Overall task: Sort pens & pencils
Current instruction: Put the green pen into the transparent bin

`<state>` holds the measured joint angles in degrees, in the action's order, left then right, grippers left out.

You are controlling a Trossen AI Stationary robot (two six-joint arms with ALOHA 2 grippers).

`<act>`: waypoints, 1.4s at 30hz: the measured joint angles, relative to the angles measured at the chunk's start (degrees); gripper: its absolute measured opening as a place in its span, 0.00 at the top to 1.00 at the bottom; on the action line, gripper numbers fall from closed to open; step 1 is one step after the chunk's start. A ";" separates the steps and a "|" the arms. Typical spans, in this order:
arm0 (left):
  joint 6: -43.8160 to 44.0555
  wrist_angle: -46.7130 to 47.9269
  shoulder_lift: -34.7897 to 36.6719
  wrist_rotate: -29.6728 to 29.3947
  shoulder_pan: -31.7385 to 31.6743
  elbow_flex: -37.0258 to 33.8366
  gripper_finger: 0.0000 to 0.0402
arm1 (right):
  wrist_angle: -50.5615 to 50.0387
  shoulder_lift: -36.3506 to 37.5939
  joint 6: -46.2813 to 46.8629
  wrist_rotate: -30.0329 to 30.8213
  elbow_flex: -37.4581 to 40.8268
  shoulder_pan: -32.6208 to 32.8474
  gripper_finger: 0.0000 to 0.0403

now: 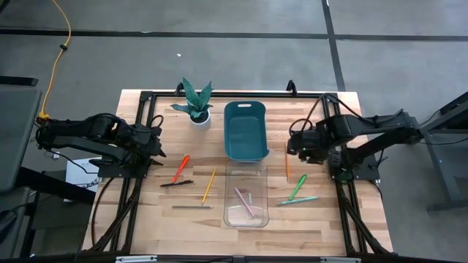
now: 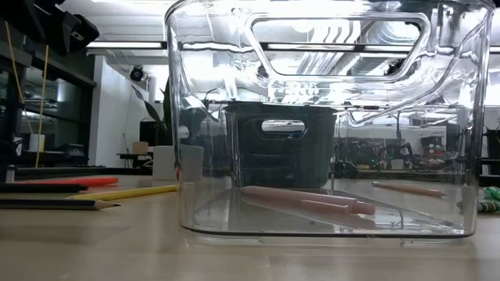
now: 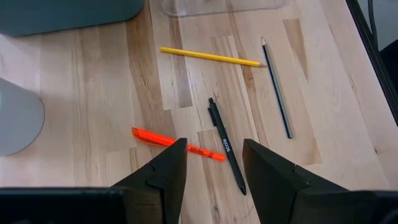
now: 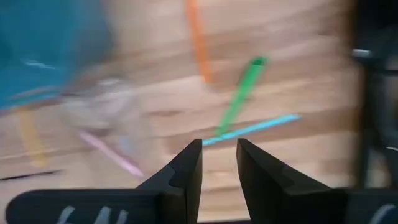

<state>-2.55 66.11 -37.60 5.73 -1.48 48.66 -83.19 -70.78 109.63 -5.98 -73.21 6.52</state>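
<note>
Here the left gripper (image 3: 214, 165) hangs above the wood table (image 1: 146, 219) with its jaws parted and nothing between them; just ahead of the fingertips lie a red pen (image 3: 177, 143) and a black pen (image 3: 226, 144) with small white lettering too fine to read, their near ends almost meeting. Beyond those are a grey pencil (image 3: 277, 87) and a yellow pencil (image 3: 208, 56), tips close together, and farther still the edge of the clear bin (image 1: 246, 194) and the teal bin (image 1: 245, 130). The right gripper (image 4: 219, 155) is likewise empty, its jaws a narrow gap apart; directly ahead cross a green pen (image 4: 239, 93) and a light blue pen (image 4: 252, 129), with an orange pencil (image 4: 198, 40) past them. Off to one side a pink pen lies in the clear bin. A potted plant (image 1: 196, 104) stands beside the teal bin. Five pens and three pencils show.
</note>
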 joint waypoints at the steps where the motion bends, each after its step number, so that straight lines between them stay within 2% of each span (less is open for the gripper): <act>1: 0.00 -0.02 0.00 0.35 0.02 0.00 0.64 | -0.22 0.95 0.00 -0.71 1.24 -0.46 0.77; 6: 0.36 0.00 -0.02 2.09 0.00 0.00 0.64 | 7.67 8.43 4.92 1.25 10.45 0.69 0.74; 11: 0.88 0.00 0.00 2.82 0.00 0.00 0.64 | 20.95 17.45 14.08 6.45 22.16 6.00 0.71; 14: 1.53 0.01 -0.01 2.82 0.00 0.00 0.64 | 27.13 18.88 18.71 8.50 27.75 9.42 0.71; 21: 1.94 0.02 0.00 2.82 0.00 0.00 0.64 | 34.82 14.90 23.37 6.15 34.64 13.93 0.71; 29: 1.95 0.02 0.00 2.82 0.00 0.00 0.64 | 35.01 6.81 24.06 2.55 34.71 14.12 0.71; 42: 1.61 0.07 0.00 2.82 0.00 0.00 0.64 | 40.53 -4.43 24.35 0.43 34.71 14.10 0.71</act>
<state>-0.94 66.17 -37.61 8.56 -1.48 48.66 -42.66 -75.21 133.97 -5.55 -38.50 20.62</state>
